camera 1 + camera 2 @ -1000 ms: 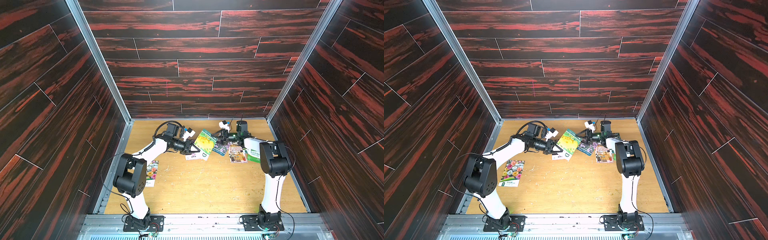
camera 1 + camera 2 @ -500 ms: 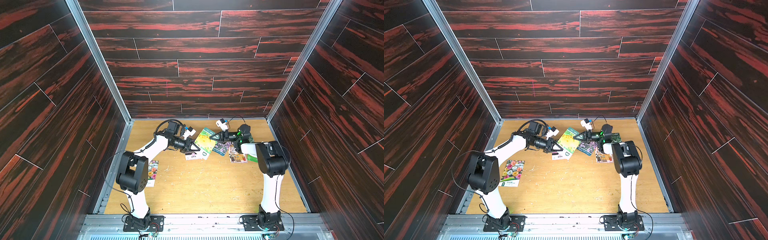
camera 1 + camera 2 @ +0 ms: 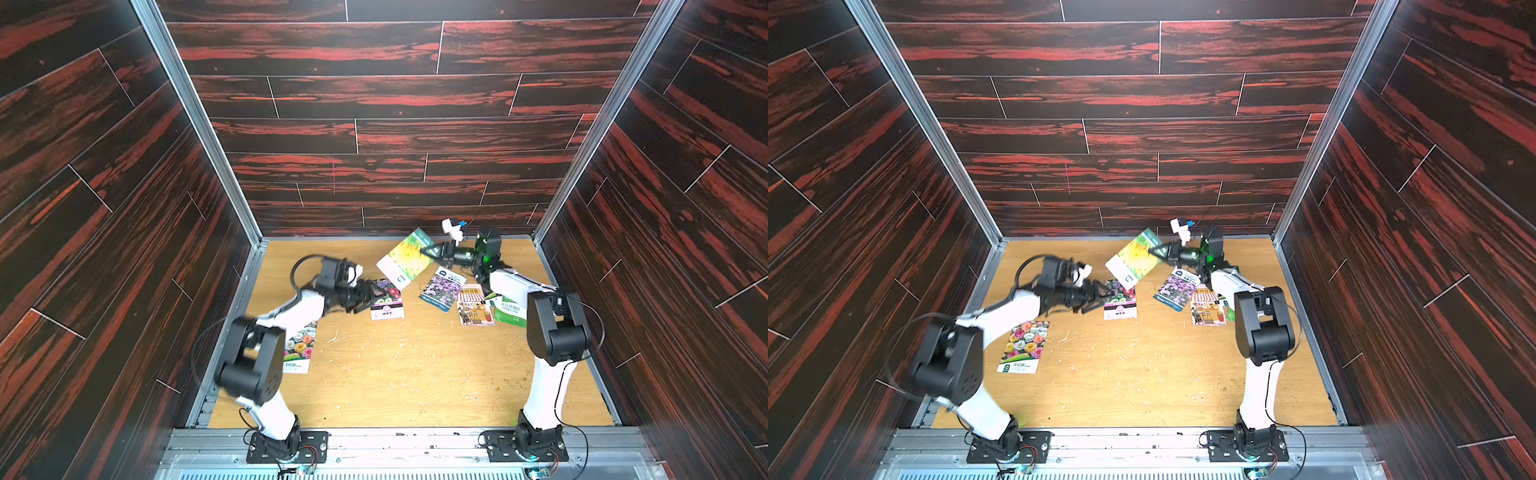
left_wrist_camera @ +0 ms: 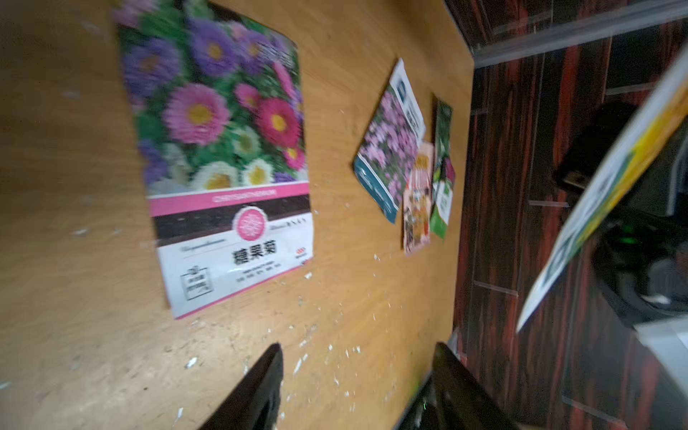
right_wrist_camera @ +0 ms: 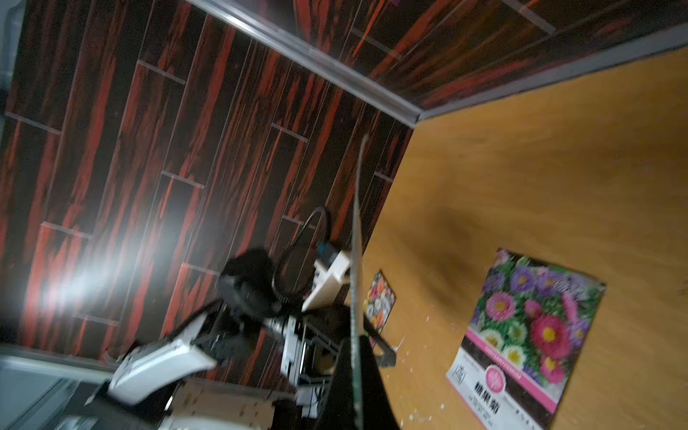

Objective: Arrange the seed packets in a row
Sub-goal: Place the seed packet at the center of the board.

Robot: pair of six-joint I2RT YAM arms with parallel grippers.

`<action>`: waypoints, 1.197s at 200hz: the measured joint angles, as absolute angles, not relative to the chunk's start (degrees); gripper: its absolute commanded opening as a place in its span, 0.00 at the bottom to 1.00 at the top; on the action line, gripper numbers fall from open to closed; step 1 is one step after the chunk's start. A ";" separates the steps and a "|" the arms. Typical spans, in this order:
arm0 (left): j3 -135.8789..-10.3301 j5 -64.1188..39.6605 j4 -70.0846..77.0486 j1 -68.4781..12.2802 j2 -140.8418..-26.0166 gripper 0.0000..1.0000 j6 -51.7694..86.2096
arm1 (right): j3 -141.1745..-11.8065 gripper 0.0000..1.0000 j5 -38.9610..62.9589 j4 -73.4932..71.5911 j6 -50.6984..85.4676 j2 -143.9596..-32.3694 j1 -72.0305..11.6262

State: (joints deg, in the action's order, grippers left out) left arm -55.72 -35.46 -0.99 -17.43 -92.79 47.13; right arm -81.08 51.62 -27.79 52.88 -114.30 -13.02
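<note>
Above the table (image 3: 415, 374), right gripper (image 3: 429, 250) pinches the yellow packet (image 3: 405, 259), edge-on in its wrist view; left gripper (image 4: 358, 346) gapes empty.

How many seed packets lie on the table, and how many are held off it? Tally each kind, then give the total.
Lying on the table: 5 (aster packet, purple-flower packet, shopfront packet, green packet, rose packet)
Held up by the right gripper: 1 (yellow-bloom packet)
Total in view: 6

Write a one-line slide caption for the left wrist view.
Left gripper open over the wooden table, pink aster packet flat ahead, yellow packet held aloft nearby.
</note>
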 measured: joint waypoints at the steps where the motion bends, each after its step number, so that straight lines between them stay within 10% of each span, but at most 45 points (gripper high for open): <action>1: -54.98 -34.83 -0.43 -17.63 -92.20 0.66 47.79 | -81.17 0.00 51.29 -27.64 52.82 -114.30 -13.02; 96: -41.74 -9.26 40.34 -33.93 -92.68 0.70 61.60 | -66.87 0.00 16.86 -29.93 56.40 -107.46 -21.63; 199: -43.79 -6.92 65.25 -33.93 -103.92 0.67 63.92 | -55.29 0.00 10.79 -41.98 57.52 -99.42 -27.55; 239: -43.86 -6.35 67.96 -33.93 -103.92 0.34 63.75 | -54.30 0.00 10.96 -42.54 57.60 -99.39 -27.75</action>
State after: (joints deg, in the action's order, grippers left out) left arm -43.86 -6.35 67.96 -33.93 -103.92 63.75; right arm -54.30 10.96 -42.54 57.60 -99.39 -27.75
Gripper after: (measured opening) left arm 0.439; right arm 0.048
